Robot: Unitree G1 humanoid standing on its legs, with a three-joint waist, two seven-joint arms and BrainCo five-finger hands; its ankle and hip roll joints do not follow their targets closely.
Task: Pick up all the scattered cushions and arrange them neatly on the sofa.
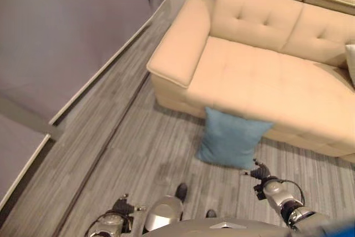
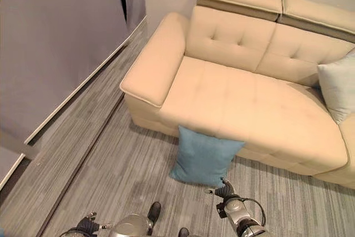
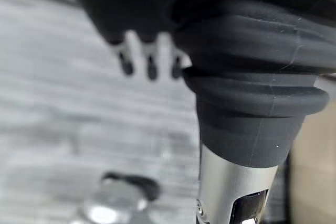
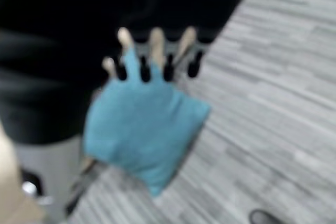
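The sofa (image 2: 244, 98) holds just one pale cushion (image 2: 337, 84), at its far right end; the rest of its seat is bare. The blue cushion (image 2: 203, 156) stands on the floor, leaning against the sofa's front edge. My right hand (image 2: 226, 191) hangs near its lower corner, fingers straight, holding nothing. A shallow one-handed pinch may let the soft cushion slip. My left hand (image 3: 149, 59) hangs relaxed, well away from the sofa.

Bare floor (image 2: 111, 154) lies open beside the blue cushion (image 2: 204, 156), which leans against the sofa (image 2: 244, 104)
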